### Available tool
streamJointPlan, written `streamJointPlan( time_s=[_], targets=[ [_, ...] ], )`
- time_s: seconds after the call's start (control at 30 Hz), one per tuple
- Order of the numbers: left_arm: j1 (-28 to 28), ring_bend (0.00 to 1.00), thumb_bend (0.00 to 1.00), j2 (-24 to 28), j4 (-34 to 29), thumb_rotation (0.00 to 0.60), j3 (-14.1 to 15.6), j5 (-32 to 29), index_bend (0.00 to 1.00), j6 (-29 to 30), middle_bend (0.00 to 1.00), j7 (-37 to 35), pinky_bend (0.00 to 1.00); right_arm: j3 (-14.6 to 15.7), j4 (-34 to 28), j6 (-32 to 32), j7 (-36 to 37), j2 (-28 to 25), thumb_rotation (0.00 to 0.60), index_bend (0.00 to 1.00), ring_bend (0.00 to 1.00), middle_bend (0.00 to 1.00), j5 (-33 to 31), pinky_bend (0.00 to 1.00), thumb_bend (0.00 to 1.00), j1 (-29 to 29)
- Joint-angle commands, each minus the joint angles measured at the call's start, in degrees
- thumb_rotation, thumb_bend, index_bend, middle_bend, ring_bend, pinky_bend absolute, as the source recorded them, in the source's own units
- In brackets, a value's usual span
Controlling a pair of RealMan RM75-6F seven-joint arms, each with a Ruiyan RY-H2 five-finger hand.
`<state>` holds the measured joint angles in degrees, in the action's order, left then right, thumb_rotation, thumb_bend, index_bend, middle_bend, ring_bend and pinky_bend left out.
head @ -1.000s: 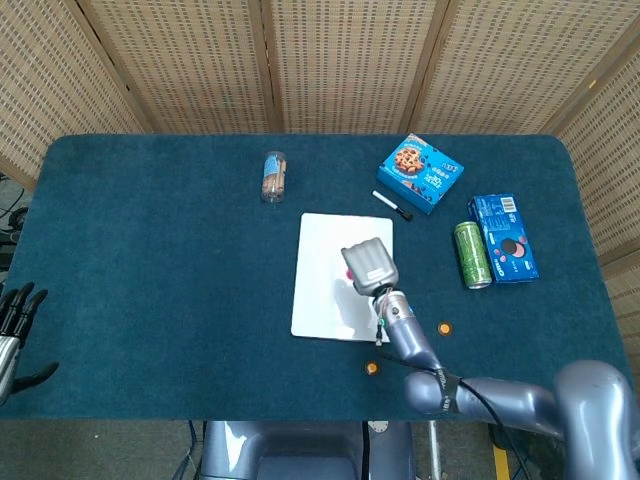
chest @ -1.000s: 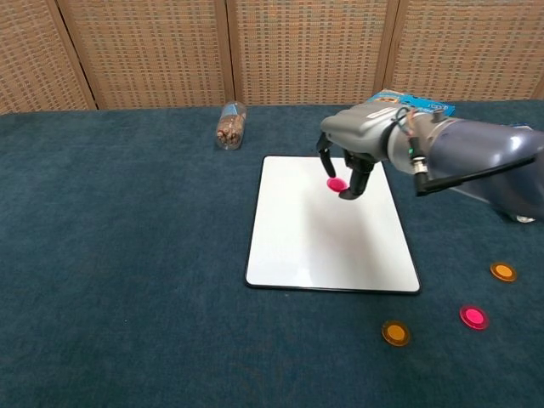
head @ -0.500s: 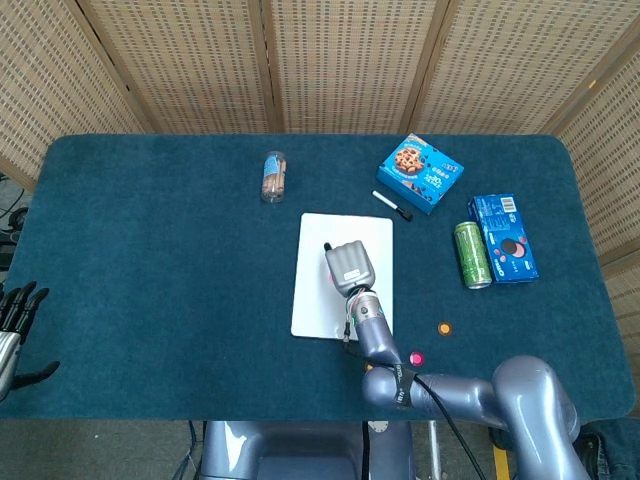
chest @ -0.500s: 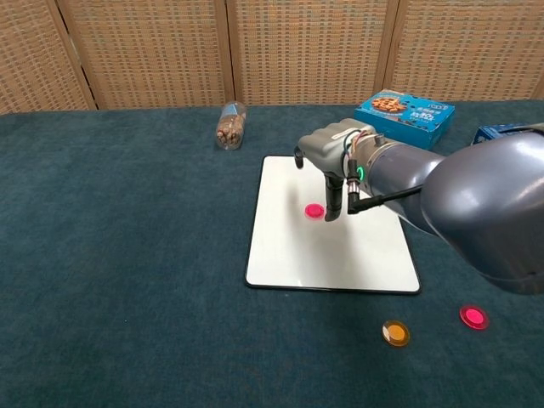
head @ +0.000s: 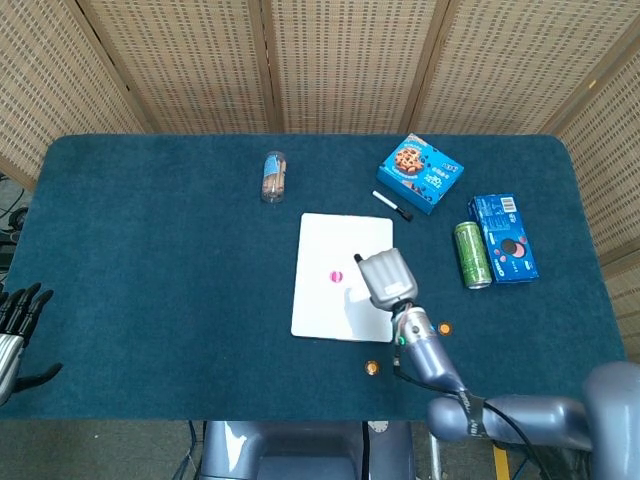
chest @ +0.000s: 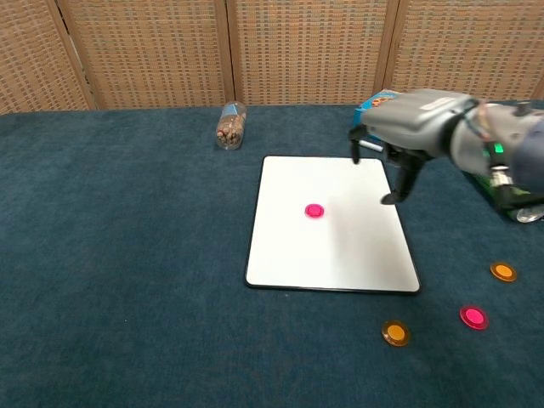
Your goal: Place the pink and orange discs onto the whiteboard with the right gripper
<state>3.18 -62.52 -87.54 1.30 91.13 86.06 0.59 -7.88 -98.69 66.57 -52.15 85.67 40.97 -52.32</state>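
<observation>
One pink disc (chest: 314, 211) sits on the whiteboard (chest: 340, 255). My right robot hand (chest: 399, 144) hovers over the board's right edge — fingers apart, holding nothing. On the table (chest: 127, 297): pink disc (chest: 473, 317), two orange discs (chest: 395, 332) (chest: 503, 272). They look thin, light, rigid, probably slick — I'd pinch across the rim. Left robot hand (head: 15, 320) idles over the table's edge, fingers apart.

Silver-grey right hand (chest: 414, 127) with black fingers (chest: 398, 189).
</observation>
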Motion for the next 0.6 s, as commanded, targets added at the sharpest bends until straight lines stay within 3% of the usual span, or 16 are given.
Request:
streamJointPlan(
  time_s=[0.03,0.3,0.43,0.6],
  targets=[
    [0.1,0.00,0.00,-0.8,1.2,0.600,0.3,1.4,0.00,0.7,0.00,-0.3,0.00,6.7,-3.9,1.6,8.2,-6.3,0.600,0.37,0.95,0.95,8.2,1.00,0.26,7.1],
    [0.2,0.00,0.00,-1.5,2.2,0.600,0.6,3.0,0.00,1.8,0.00,0.0,0.00,13.5,0.9,1.2,18.6,-7.8,0.600,0.41,0.95,0.96,19.8,1.00,0.26,14.3],
    [0.5,0.00,0.00,-2.0,2.8,0.600,0.6,3.1,0.00,1.5,0.00,0.1,0.00,15.0,4.1,0.0,22.1,-7.0,0.600,0.41,0.95,0.96,22.7,1.00,0.30,16.5],
    [0.8,0.00,0.00,-2.6,3.7,0.600,0.5,3.4,0.00,1.6,0.00,-0.3,0.00,14.6,8.3,-1.3,24.2,-5.8,0.600,0.42,0.95,0.96,24.4,1.00,0.31,17.9]
  ],
)
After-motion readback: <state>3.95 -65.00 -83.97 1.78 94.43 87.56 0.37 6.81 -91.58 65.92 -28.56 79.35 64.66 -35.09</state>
